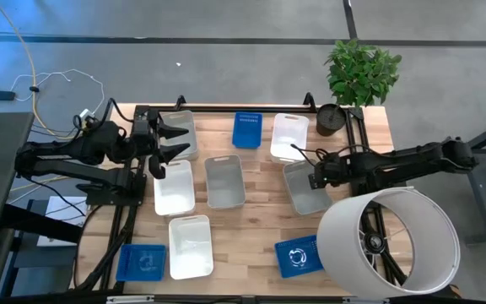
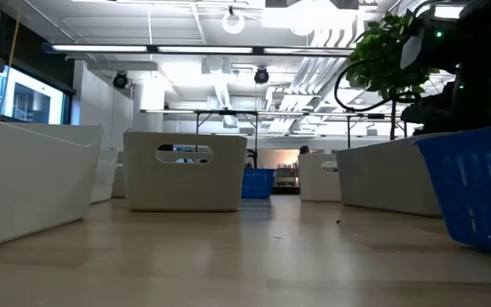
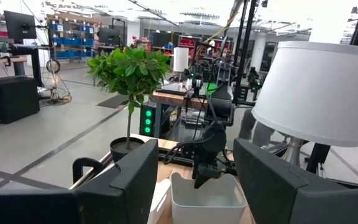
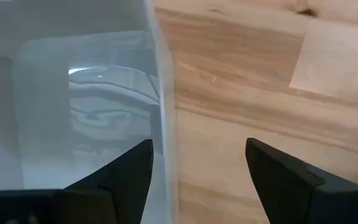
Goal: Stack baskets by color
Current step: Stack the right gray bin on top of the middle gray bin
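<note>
Several baskets lie open side up on the wooden table [image 1: 260,215], in white, translucent grey and blue. My right gripper [image 1: 315,179] points down, open, over the right wall of the grey basket [image 1: 306,187] at middle right. In the right wrist view [image 4: 197,146] one finger stands inside that wall [image 4: 164,124] and one outside, over bare wood. My left gripper [image 1: 175,141] hangs level and open above the grey basket [image 1: 180,127] at the far left, with nothing between its fingers [image 3: 194,155].
Far row: blue basket [image 1: 247,129], white basket [image 1: 289,135]. Middle: white basket [image 1: 174,186], grey basket [image 1: 224,180]. Near row: blue [image 1: 140,262], white [image 1: 191,245], blue [image 1: 298,256]. A big white cylinder [image 1: 391,241] fills the near right corner; a potted plant [image 1: 357,76] stands far right.
</note>
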`<state>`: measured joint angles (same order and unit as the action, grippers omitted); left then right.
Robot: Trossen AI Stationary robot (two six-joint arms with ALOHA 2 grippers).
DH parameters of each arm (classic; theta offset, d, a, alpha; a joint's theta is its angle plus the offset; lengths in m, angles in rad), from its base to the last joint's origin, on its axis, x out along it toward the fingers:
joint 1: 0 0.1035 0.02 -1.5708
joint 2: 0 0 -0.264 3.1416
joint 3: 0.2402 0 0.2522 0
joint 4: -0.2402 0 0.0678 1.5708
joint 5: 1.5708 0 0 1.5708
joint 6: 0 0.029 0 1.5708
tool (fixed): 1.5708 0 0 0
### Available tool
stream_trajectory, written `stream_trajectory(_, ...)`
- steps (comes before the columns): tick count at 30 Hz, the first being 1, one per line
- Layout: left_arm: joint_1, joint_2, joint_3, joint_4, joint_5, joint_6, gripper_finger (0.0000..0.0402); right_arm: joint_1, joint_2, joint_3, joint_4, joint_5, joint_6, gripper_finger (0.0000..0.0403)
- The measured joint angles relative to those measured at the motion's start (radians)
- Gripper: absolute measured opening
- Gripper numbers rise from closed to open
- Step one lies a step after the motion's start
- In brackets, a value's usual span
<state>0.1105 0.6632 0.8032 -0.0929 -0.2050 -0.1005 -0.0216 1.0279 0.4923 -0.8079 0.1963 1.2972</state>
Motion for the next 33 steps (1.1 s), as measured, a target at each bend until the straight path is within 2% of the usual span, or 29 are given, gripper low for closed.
stream_trajectory(14,0.000,0.000,0.000,0.000,0.000,0.000,0.0197,0.000,0.096,0.000,0.011,-0.007,-0.019,0.0081)
stream_trajectory(19,0.000,0.000,0.000,0.000,0.000,0.000,0.0197,0.000,0.094,0.000,0.043,-0.024,-0.039,0.0010)
stream_trajectory(24,0.000,0.000,0.000,0.000,0.000,0.000,0.0197,0.001,0.071,0.053,0.041,-0.009,-0.064,0.0004)
stream_trajectory(33,0.000,0.000,0.000,0.000,0.000,0.000,0.0197,0.001,0.044,0.266,0.054,0.118,-0.154,0.0001)
